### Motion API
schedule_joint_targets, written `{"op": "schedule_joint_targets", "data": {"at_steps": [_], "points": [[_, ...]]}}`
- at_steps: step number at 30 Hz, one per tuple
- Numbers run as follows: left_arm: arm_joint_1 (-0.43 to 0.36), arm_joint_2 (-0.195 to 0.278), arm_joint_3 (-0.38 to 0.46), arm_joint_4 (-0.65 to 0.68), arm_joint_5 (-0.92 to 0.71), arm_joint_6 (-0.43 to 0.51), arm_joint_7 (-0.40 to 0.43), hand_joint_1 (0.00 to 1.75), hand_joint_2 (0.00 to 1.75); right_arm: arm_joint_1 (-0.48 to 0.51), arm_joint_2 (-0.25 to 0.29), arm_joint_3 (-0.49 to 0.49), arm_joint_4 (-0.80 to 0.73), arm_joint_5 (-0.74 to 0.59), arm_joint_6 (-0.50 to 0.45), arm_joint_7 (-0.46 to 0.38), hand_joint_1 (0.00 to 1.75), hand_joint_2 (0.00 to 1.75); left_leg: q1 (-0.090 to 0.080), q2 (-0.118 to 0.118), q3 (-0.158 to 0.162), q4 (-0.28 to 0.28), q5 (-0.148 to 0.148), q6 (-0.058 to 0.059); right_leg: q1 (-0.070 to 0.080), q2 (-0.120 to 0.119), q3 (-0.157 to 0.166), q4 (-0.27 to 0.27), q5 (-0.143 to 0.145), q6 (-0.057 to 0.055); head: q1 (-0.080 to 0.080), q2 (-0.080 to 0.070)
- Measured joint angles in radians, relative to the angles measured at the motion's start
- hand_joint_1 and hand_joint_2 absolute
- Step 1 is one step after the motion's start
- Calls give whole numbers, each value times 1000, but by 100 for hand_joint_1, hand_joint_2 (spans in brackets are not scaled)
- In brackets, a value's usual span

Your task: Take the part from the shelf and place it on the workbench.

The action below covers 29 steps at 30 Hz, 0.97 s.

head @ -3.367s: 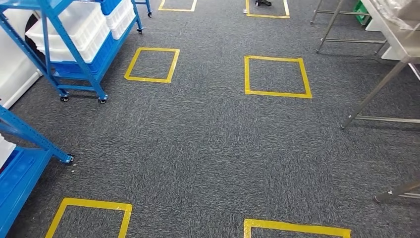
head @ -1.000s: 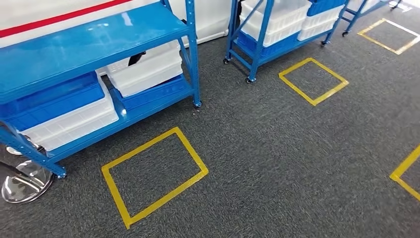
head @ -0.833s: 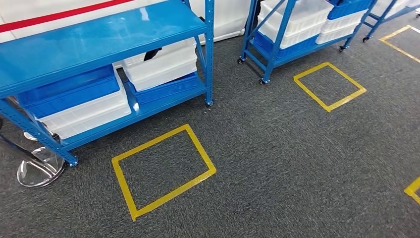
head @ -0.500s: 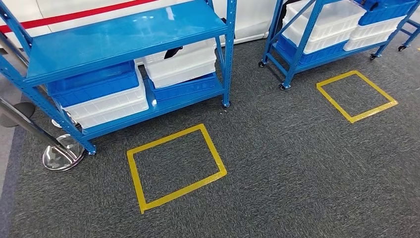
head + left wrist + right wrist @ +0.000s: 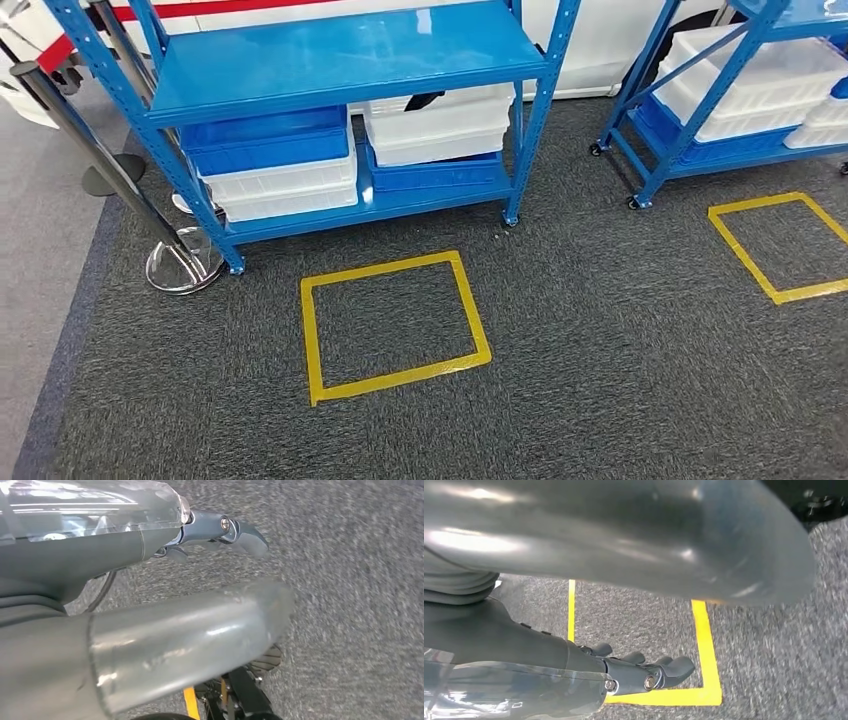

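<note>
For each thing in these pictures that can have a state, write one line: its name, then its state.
Left hand: holds nothing, fingers extended over the carpet.
Right hand: holds nothing, hangs above yellow floor tape.
Top shelf: bare.
White bins: stacked on a blue bin on the lower shelf.
Stanchion: upright.

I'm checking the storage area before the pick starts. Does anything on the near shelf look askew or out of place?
Little stands out. On the blue shelf, the bins on the lower level sit stacked, the right-hand white ones tilted. One dark thing pokes above the white bins; what it is I cannot tell. The yellow floor square looks intact.
</note>
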Motion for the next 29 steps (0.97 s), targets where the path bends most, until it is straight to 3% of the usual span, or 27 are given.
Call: {"op": "schedule_joint_targets", "data": {"at_steps": [1,3,4,5,6,7,8,10,13,15,18,20,21,22,23,25,26,29], "points": [[-1,-1,0,0,0,0,0,0,0,0,0,0,0,0,0,0,0,0,3,-11,2,-4,4,6,-3,33,-16,37,-25,6,3,0],[-5,-1,0,0,0,0,0,0,0,4,-1,0,0,0,0,1,0,0,6,-35,-4,-5,9,13,-9,97,-81,166,-89,12,7,0],[-7,-1,0,0,0,0,0,0,0,6,-1,0,0,1,0,2,0,0,5,-49,-6,-5,10,14,-11,109,-112,224,-108,15,8,0],[-8,-1,0,0,0,0,0,0,0,8,-1,0,0,2,-1,4,0,0,5,-64,-7,-4,10,15,-13,115,-132,255,-108,16,8,0],[-8,-1,0,0,0,0,-1,0,0,9,-1,-1,0,2,-3,5,0,0,6,-77,-8,-2,10,14,-14,117,-133,246,-86,17,8,0],[-7,-1,0,0,0,-2,-2,0,0,10,-2,-2,0,0,-5,6,0,0,6,-88,-7,1,9,13,-15,119,-117,202,-48,17,8,0],[-5,-1,0,0,0,-5,-5,0,0,9,-3,-6,0,-2,-7,7,0,0,7,-97,-7,5,7,10,-17,124,-91,136,-6,15,9,0],[-2,-2,0,0,1,-13,-11,0,0,5,-4,-16,0,-9,-7,7,0,0,4,-108,-10,15,1,0,-15,136,-51,29,41,10,9,0],[0,-2,1,0,1,-18,-15,0,0,-1,-5,-24,0,-10,-3,7,0,0,2,-116,-15,14,-3,-19,-12,141,-43,-1,45,-5,8,0],[1,-2,1,0,2,-19,-17,0,0,-1,-5,-26,0,-10,-3,7,0,0,4,-94,-21,34,-17,-30,-15,134,-37,-10,47,-19,6,0],[-3,-3,1,0,2,-20,-19,0,0,6,-5,-31,0,-11,-3,7,0,0,8,-45,-94,192,-96,-41,-16,116,-29,-15,43,-35,-2,0],[-3,-3,1,0,2,-20,-19,0,0,9,-5,-35,0,-11,-3,7,0,0,10,-38,-144,288,-122,-45,-14,106,-24,-14,35,-35,-3,0],[-2,-3,1,0,2,-20,-19,0,0,9,-5,-36,0,-11,-3,7,0,0,10,-35,-146,287,-108,-46,-14,103,-18,-13,31,-34,-4,0],[0,-3,1,0,2,-20,-19,0,0,9,-5,-37,0,-11,-3,7,0,0,10,-33,-128,247,-77,-46,-14,100,-11,-13,26,-31,-4,0],[1,-3,1,0,2,-20,-18,0,0,9,-5,-39,0,-11,-3,8,0,0,10,-28,-98,181,-38,-43,-14,97,-3,-13,19,-28,-4,0],[1,-3,1,0,2,-19,-14,0,0,9,-5,-41,0,-11,-1,13,0,0,6,-18,-42,67,0,-33,-11,90,11,-13,7,-18,-3,0],[2,-3,2,0,2,-18,-10,0,0,9,-5,-42,0,-11,1,17,0,0,2,-15,-28,40,0,-27,-10,88,15,-14,2,-12,-3,0],[5,-3,3,-1,1,-18,-3,0,0,6,-5,-45,0,-8,5,24,0,0,-1,-21,-17,26,-15,-8,-11,85,26,-8,2,3,-2,0]]}}
